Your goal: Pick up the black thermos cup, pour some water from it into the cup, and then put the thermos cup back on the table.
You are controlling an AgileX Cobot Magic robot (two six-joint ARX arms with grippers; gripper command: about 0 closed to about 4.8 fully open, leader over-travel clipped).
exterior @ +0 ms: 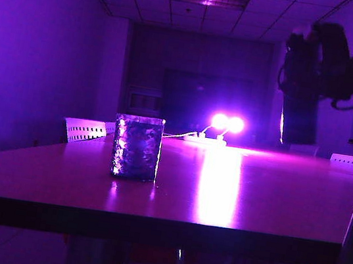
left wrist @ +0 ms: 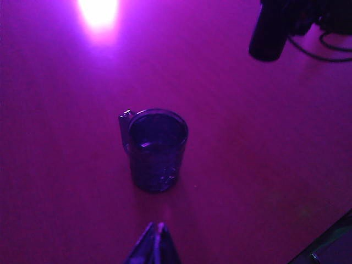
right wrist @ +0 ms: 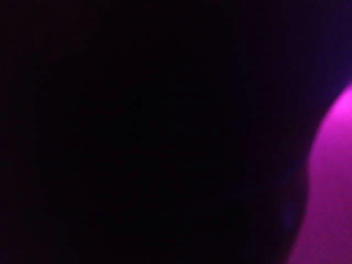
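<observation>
From across the room, 1 glass cup [exterior: 137,147] is standing alone on the glossy table [exterior: 265,205] under purple light, while the right gripper [exterior: 305,91] is hanging high above the far right of the tabletop with the black thermos cup [exterior: 300,120] dangling dark beneath it, well apart from the glass. 2 lamps [exterior: 228,123] are glaring at the far end, and the left gripper is showing dark at the top left of this view.

Through the left wrist camera, the left gripper [left wrist: 155,245] is waiting high up, well away from the cup [left wrist: 157,148], its 2 fingertips pressed together and carrying nothing. A little liquid appears to be glinting inside the glass. At the edge, the black thermos cup [left wrist: 268,34] is hovering clear of the table [left wrist: 247,165], well away from the cup.

Through the right wrist camera, a black mass is filling nearly everything, probably the thermos body right against the lens, so the fingers cannot be made out there. Judging from the other views, the right gripper is clamping the thermos around its body.

The thermos is likely rigid, smooth and fairly heavy with water, so a firm mid-body grip suits it. The hammered glass is fragile and light enough to be knocked over.
</observation>
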